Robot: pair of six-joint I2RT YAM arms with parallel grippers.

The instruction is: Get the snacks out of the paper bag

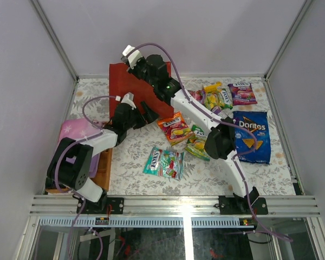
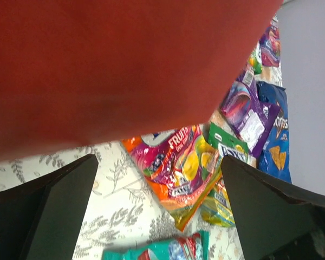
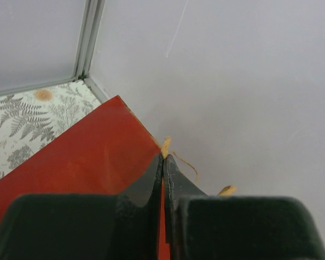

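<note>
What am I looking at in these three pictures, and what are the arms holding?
Two robot arms with two-finger grippers are bolted at the near edge of a table. The overhead picture shows both; the other two come from a camera on each wrist. The right gripper is shut on an edge of the red paper bag. The left gripper is open close to the bag, holding nothing. Lying on the table: a Doritos bag, an orange packet, a teal packet, a purple packet and a few more snacks.
</note>
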